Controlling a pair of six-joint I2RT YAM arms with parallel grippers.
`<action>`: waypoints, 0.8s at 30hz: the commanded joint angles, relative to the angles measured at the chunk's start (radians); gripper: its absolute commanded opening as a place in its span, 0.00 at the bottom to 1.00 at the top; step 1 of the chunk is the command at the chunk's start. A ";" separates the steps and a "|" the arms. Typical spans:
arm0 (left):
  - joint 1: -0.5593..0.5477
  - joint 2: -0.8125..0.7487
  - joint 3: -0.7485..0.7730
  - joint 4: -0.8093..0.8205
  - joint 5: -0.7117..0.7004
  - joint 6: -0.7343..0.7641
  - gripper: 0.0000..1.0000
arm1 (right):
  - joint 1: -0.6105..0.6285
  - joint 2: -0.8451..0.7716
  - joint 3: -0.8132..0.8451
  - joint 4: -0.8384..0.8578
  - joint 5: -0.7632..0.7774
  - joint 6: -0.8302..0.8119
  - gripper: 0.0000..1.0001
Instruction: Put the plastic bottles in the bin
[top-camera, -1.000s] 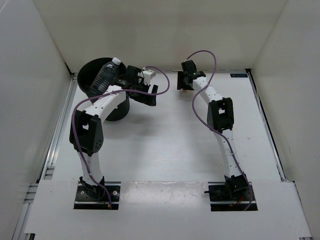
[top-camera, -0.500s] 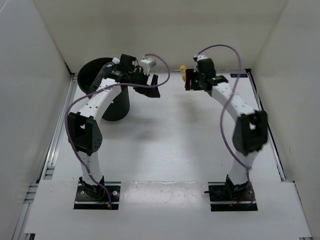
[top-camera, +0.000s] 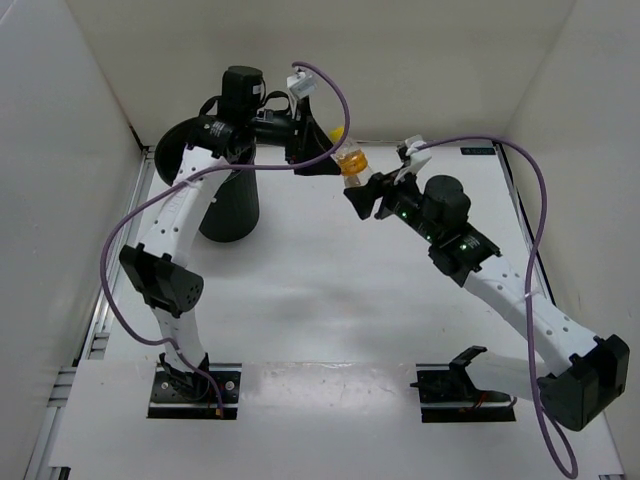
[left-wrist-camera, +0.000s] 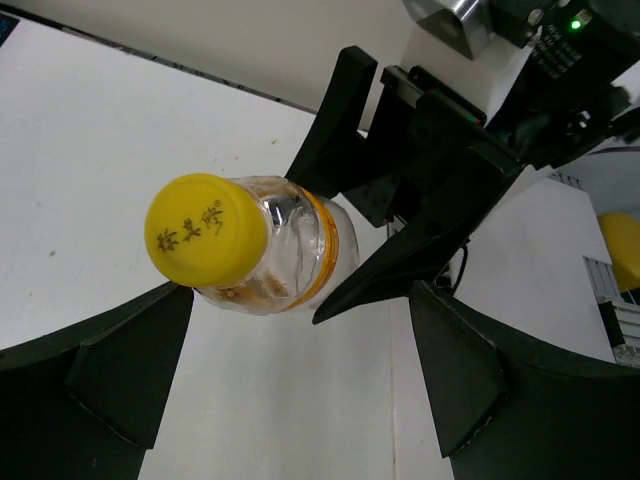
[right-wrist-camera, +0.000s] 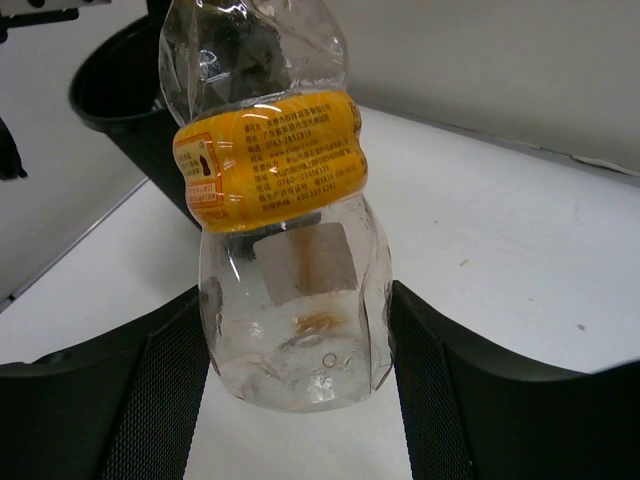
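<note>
Clamping right hand (top-camera: 358, 186) holds a crinkled, clear, yellow-capped bottle (right-wrist-camera: 285, 160).

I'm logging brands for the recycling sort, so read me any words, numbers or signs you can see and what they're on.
Yellow cap of the bottle: three dark Chinese characters, too stylised to quote reliably.
Orange label on the bottle: several lines of fine Chinese print and digits, too small to read.
No other readable text shows.
</note>
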 joint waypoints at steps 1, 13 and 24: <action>-0.013 -0.073 0.034 -0.011 0.135 -0.020 1.00 | 0.050 -0.046 -0.008 0.092 0.038 -0.021 0.00; -0.059 -0.097 0.005 -0.011 -0.017 -0.009 1.00 | 0.185 -0.080 -0.020 0.129 0.086 -0.061 0.00; -0.058 -0.143 -0.058 -0.002 0.061 0.000 0.34 | 0.217 -0.046 0.003 0.142 0.141 -0.070 0.00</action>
